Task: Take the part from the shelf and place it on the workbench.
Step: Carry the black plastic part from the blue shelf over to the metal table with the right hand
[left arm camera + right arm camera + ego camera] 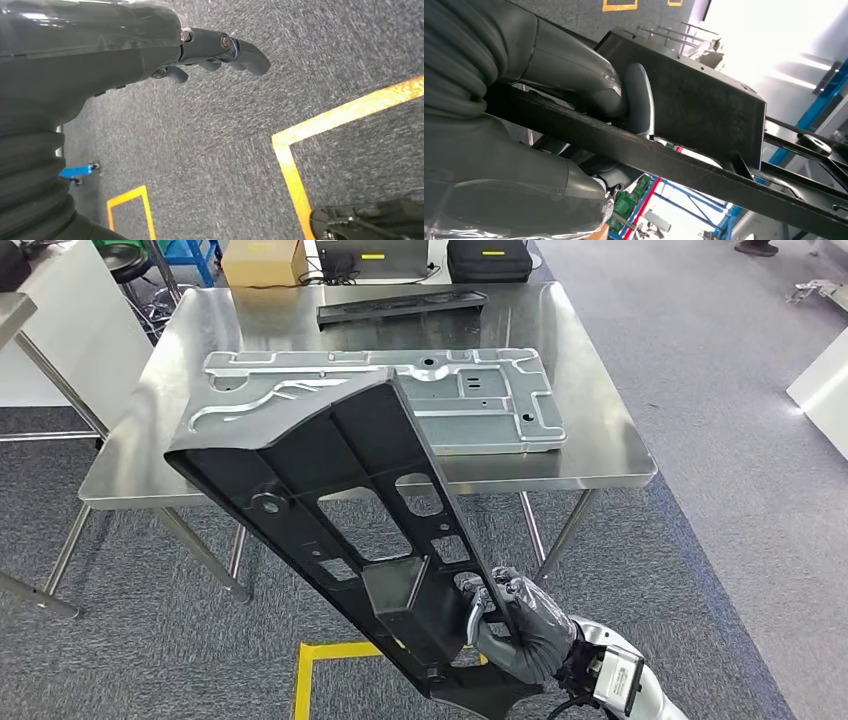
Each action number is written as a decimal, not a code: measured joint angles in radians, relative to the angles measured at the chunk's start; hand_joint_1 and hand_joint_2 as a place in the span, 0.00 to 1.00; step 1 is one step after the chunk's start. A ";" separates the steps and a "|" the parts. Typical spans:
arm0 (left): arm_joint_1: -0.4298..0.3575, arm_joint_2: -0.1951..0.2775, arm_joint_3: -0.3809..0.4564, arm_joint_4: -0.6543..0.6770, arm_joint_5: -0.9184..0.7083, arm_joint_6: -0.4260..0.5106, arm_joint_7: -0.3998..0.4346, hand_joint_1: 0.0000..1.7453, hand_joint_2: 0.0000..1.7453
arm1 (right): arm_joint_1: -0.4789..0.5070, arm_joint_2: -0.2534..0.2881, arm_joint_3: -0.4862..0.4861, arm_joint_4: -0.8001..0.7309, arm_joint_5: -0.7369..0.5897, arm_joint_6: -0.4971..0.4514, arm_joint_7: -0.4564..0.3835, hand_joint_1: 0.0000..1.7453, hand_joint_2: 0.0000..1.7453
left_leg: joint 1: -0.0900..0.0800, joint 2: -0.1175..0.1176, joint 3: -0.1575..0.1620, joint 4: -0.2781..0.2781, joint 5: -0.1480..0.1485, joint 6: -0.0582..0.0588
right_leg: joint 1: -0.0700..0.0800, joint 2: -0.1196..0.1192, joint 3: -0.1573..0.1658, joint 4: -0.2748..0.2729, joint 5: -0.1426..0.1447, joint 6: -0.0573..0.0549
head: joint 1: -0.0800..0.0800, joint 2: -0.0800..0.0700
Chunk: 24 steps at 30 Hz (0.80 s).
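Before the workbench (600, 455), right hand (520, 630) gripping black part (340, 500), left hand (215, 50) empty over carpet (210, 150).

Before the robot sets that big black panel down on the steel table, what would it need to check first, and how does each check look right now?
1. Grip: the right hand holds the long black ribbed plastic panel near its lower end, fingers through an opening: ok.
2. Panel over table: its far end overlaps the stainless steel workbench, the rest hangs above the carpet: not ok.
3. Landing spot: a silver stamped metal plate fills the near middle: not ok.
4. Other parts: a second dark panel lies at the far edge, apart: ok.
5. Left hand holds nothing, above the carpet: ok.
6. Grip firmness: cannot tell.
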 joint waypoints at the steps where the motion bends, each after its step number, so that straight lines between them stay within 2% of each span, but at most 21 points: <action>1: 0.002 0.000 0.000 0.000 0.000 0.000 0.000 0.00 1.00 | 0.001 0.000 0.000 0.000 -0.004 0.000 -0.002 1.00 1.00 | 0.000 -0.001 0.012 0.000 -0.010 -0.001 | 0.000 -0.001 -0.005 -0.038 0.013 -0.001 | 0.000 0.000; 2: 0.003 0.000 0.000 0.000 0.000 0.000 0.000 0.00 1.00 | 0.002 0.000 0.000 0.000 -0.007 0.000 -0.004 1.00 1.00 | 0.000 0.000 0.023 0.000 -0.021 -0.003 | 0.001 -0.001 -0.003 -0.094 0.061 -0.005 | 0.000 0.000; 3: 0.003 -0.001 0.000 0.000 0.000 0.000 -0.001 0.00 1.00 | 0.003 0.000 0.000 0.000 -0.009 0.000 -0.005 1.00 1.00 | -0.001 0.000 0.035 0.001 -0.031 -0.006 | 0.003 -0.002 0.002 -0.144 0.128 -0.010 | 0.000 0.000; 4: 0.003 -0.002 0.000 0.000 0.000 0.000 -0.001 0.00 1.00 | 0.004 0.000 0.000 0.000 -0.011 0.000 -0.005 1.00 1.00 | -0.001 -0.001 0.044 0.001 -0.041 -0.011 | 0.007 -0.004 0.008 -0.183 0.181 -0.015 | 0.000 0.000; 5: 0.002 -0.002 0.000 0.000 0.000 0.001 0.000 0.00 1.00 | 0.005 0.000 0.001 0.000 -0.012 0.000 -0.005 1.00 1.00 | -0.001 -0.001 0.051 -0.002 -0.050 -0.017 | 0.011 -0.005 0.014 -0.205 0.220 -0.021 | 0.000 0.000; 6: 0.001 -0.003 0.000 0.000 0.000 0.001 0.000 0.00 1.00 | 0.005 0.000 0.001 -0.002 -0.014 0.000 -0.006 1.00 1.00 | -0.002 -0.001 0.056 0.001 -0.053 -0.024 | 0.014 -0.004 0.020 -0.213 0.231 -0.027 | 0.000 0.000; 8: -0.001 -0.002 0.001 0.000 0.000 0.001 0.002 0.00 1.00 | 0.004 0.000 0.001 -0.006 -0.015 0.000 -0.007 1.00 1.00 | -0.004 0.001 0.057 0.024 -0.046 -0.037 | 0.011 -0.004 0.043 -0.226 0.224 -0.038 | 0.000 0.000; 9: -0.002 -0.002 0.001 0.000 0.000 0.001 0.002 0.00 1.00 | 0.004 -0.001 0.001 -0.007 -0.016 0.000 -0.007 1.00 1.00 | -0.004 0.005 0.045 0.058 -0.037 -0.042 | 0.008 -0.004 0.056 -0.234 0.221 -0.044 | 0.000 0.000; 10: -0.004 -0.001 0.001 0.000 0.001 0.001 0.002 0.00 1.00 | 0.005 -0.003 0.001 -0.008 -0.015 0.000 -0.007 1.00 1.00 | -0.004 0.009 0.020 0.105 -0.038 -0.048 | 0.006 -0.006 0.069 -0.240 0.217 -0.049 | 0.000 0.000; 12: -0.007 0.000 0.001 0.000 0.002 0.000 0.001 0.00 1.00 | 0.008 -0.005 0.002 -0.009 -0.014 -0.001 -0.008 1.00 1.00 | 0.001 0.017 -0.059 0.220 -0.077 -0.062 | 0.005 -0.008 0.087 -0.247 0.204 -0.055 | 0.000 0.000; 13: -0.007 0.001 0.002 0.000 0.003 0.000 0.001 0.00 1.00 | 0.011 -0.005 0.002 -0.009 -0.012 -0.002 -0.009 1.00 1.00 | 0.004 0.018 -0.098 0.265 -0.109 -0.068 | 0.004 -0.008 0.094 -0.247 0.196 -0.055 | 0.000 0.000; 14: -0.006 0.002 0.002 0.000 0.003 -0.001 -0.001 0.00 1.00 | 0.014 -0.005 0.002 -0.009 -0.008 -0.003 -0.011 1.00 1.00 | 0.005 0.019 -0.127 0.288 -0.134 -0.072 | 0.004 -0.008 0.103 -0.247 0.187 -0.055 | 0.000 0.000; 15: -0.004 0.003 0.002 0.000 0.003 -0.001 -0.004 0.00 1.00 | 0.017 -0.005 0.002 -0.009 -0.003 -0.004 -0.012 1.00 1.00 | 0.006 0.019 -0.142 0.281 -0.138 -0.073 | 0.003 -0.007 0.114 -0.247 0.178 -0.053 | 0.000 0.000; 16: -0.002 0.004 0.003 0.000 0.003 -0.002 -0.007 0.00 1.00 | 0.018 -0.005 0.002 -0.009 0.003 -0.006 -0.014 1.00 1.00 | 0.007 0.019 -0.144 0.247 -0.117 -0.072 | 0.003 -0.006 0.128 -0.247 0.167 -0.052 | 0.000 0.000; 17: -0.001 0.004 0.003 0.000 0.003 -0.002 -0.010 0.00 1.00 | 0.019 -0.005 0.002 -0.010 0.009 -0.008 -0.015 1.00 1.00 | 0.007 0.020 -0.135 0.188 -0.072 -0.071 | 0.002 -0.006 0.142 -0.247 0.156 -0.049 | 0.000 0.000; 18: 0.002 0.005 0.003 0.000 0.002 -0.003 -0.011 0.00 1.00 | 0.018 -0.005 0.002 -0.012 0.017 -0.010 -0.015 1.00 1.00 | 0.007 0.020 -0.127 0.119 -0.010 -0.068 | 0.003 -0.006 0.155 -0.246 0.144 -0.045 | 0.000 0.000; 20: 0.004 0.005 0.003 0.000 0.000 -0.006 -0.013 0.00 1.00 | 0.016 -0.005 0.002 -0.017 0.042 -0.016 -0.009 1.00 1.00 | 0.005 0.021 -0.115 0.030 0.066 -0.054 | 0.006 -0.004 0.167 -0.244 0.124 -0.035 | 0.000 0.000; 21: 0.005 0.006 0.003 0.000 -0.001 -0.007 -0.014 0.00 1.00 | 0.014 -0.005 0.002 -0.022 0.059 -0.019 -0.003 1.00 1.00 | 0.003 0.021 -0.115 0.016 0.078 -0.045 | 0.007 -0.003 0.168 -0.244 0.117 -0.029 | 0.000 0.000; 24: 0.006 0.004 0.004 0.000 -0.004 -0.014 -0.017 0.00 1.00 | -0.007 -0.005 0.000 -0.045 0.139 -0.021 0.014 1.00 1.00 | 0.005 0.019 -0.105 0.011 0.073 -0.026 | 0.006 -0.002 0.171 -0.238 0.098 -0.012 | 0.000 0.000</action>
